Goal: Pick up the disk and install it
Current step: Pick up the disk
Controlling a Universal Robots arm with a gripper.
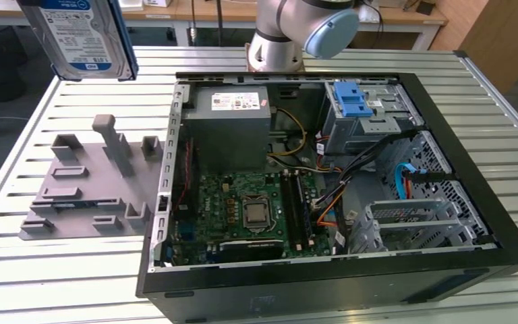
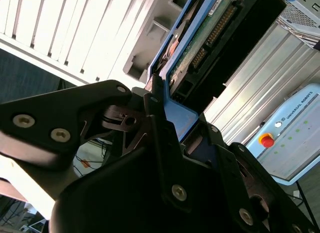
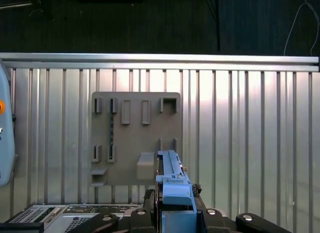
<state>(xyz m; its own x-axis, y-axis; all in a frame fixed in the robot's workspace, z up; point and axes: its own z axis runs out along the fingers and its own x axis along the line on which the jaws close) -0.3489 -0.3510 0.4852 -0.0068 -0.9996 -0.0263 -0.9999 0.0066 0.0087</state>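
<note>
Gripper [image 3: 174, 195] is holding the disk [image 1: 83, 30] high over the grey fixture [image 1: 70, 202], jaws apparently clamped on its blue bracket [image 2: 181, 114], install into the case [image 1: 331, 297] not yet done.

In the exterior view, cables [image 1: 367, 162] crowd the case's [image 1: 331, 287] middle, the disk [image 1: 83, 34] hangs upper left, and the lower-left tabletop [image 1: 61, 270] lies free.

A white-and-blue label covers the face of the disk [image 1: 79, 34]; its print is not legible. A white sticker [image 1: 235, 102] with tiny print sits on the grey power-supply box [image 1: 232, 131]. Small lettering runs along a pale blue control pendant [image 2: 295, 143] beside its red button [image 2: 266, 140].
</note>
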